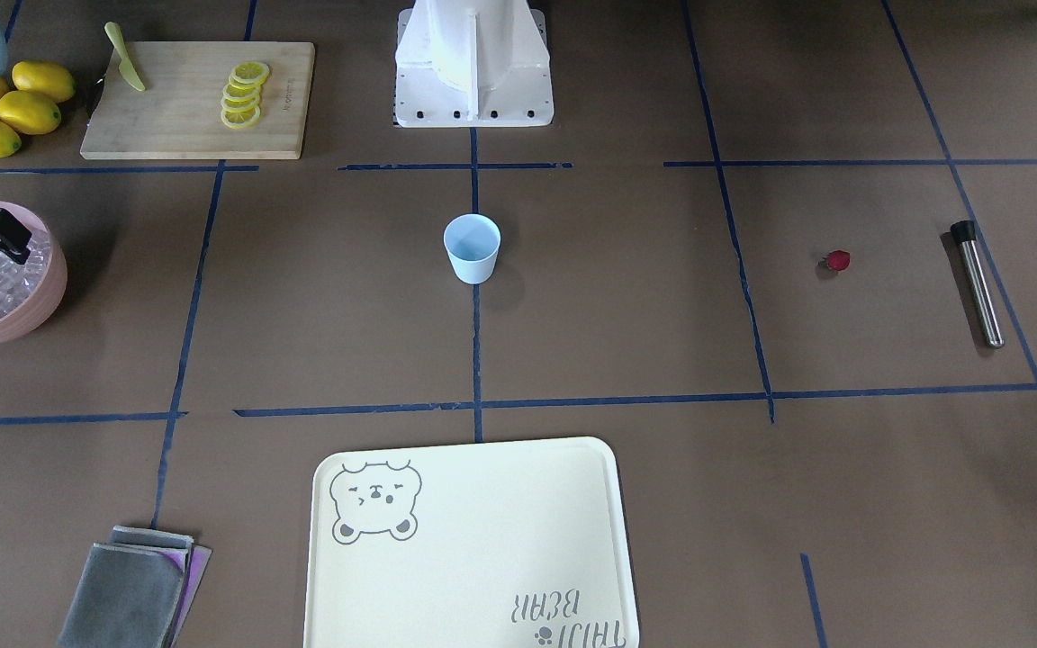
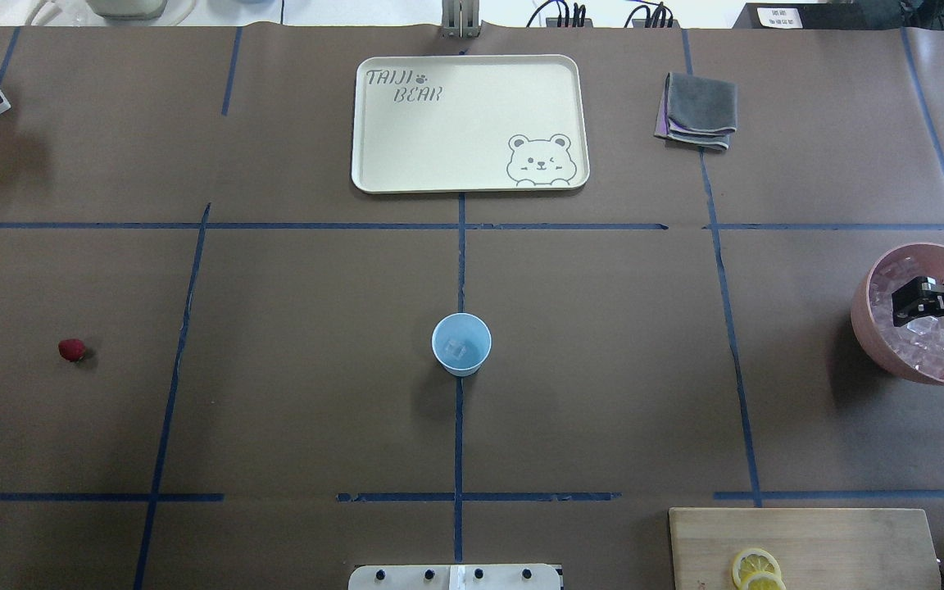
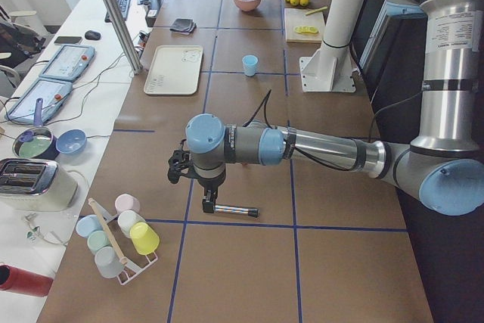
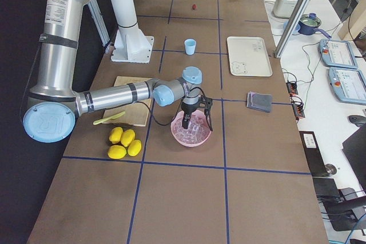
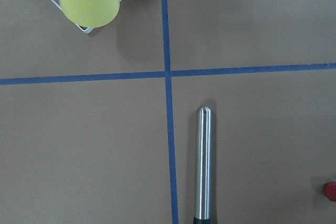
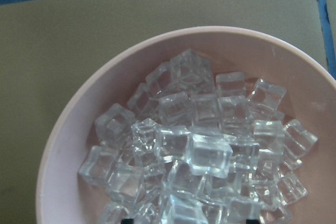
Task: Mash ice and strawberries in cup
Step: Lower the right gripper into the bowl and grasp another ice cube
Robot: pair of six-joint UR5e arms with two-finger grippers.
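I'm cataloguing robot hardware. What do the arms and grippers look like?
The left arm and right arm are silver tubes with dark-grey joints, pale-blue round caps and white printed labels. The left gripper and right gripper are black; black cables trail along the forearms.

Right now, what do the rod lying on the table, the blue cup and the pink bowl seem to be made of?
Rod: metal, likely stainless steel; a bright streak runs along its brushed shaft. Cup: probably plastic; thin-walled, matte, no glare. Bowl: smooth, dull pink; plastic or ceramic, the look leaves it open.
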